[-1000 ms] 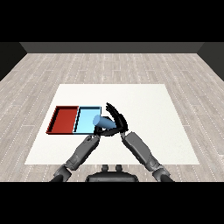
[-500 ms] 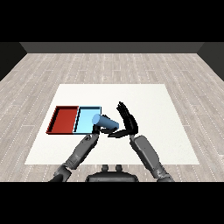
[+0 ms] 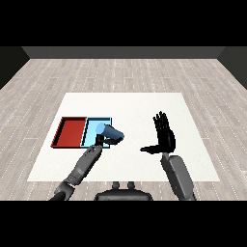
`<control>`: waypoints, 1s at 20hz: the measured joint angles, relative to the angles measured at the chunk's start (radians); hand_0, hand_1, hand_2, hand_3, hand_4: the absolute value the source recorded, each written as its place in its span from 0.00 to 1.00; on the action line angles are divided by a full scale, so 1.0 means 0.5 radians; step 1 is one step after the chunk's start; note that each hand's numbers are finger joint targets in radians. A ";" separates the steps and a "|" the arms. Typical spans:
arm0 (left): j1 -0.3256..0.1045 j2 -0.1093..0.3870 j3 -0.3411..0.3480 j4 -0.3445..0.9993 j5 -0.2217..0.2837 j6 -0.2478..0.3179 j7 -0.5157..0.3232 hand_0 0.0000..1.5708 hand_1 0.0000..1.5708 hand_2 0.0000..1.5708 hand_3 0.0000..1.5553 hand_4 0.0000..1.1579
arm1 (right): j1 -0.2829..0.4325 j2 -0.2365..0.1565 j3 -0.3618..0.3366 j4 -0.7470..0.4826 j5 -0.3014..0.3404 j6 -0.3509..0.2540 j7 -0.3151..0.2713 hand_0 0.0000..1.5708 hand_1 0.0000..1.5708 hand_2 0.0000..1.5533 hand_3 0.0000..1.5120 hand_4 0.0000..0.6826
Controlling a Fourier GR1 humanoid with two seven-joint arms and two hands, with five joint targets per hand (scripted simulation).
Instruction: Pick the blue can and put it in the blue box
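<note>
The smooth matt white tabletop (image 3: pixel 144 103) rests on a pale wood-plank floor (image 3: pixel 120 72); the cylindrical blue can (image 3: pixel 108 132) looks smooth with a soft sheen.

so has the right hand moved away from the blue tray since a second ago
Yes. The right hand was beside the blue can at the light blue tray; now it is well to that tray's right, fingers straight.

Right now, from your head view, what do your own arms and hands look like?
Both forearms are grey, smooth and tube-shaped, coming in from the lower corners. The right hand is black, with slim segmented fingers and a thumb. The left hand is black too, though little of it shows. I see no cables, markings or sleeves.
</note>
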 measured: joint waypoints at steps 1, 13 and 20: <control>-0.005 0.034 0.013 -0.006 -0.009 -0.012 0.032 1.00 1.00 1.00 0.97 0.98 | 0.039 -0.028 -0.043 -0.035 -0.021 0.016 0.000 0.00 0.00 0.00 0.00 0.00; -0.276 0.367 0.386 0.636 0.017 -0.123 0.247 1.00 1.00 1.00 0.96 0.92 | 0.172 -0.086 -0.236 -0.062 -0.034 0.033 -0.008 0.00 0.00 0.00 0.00 0.00; -0.507 0.399 0.426 1.148 -0.099 -0.073 0.399 0.99 0.99 0.94 0.89 0.84 | 0.155 -0.031 -0.259 0.066 -0.012 0.031 -0.034 0.00 0.00 0.00 0.00 0.00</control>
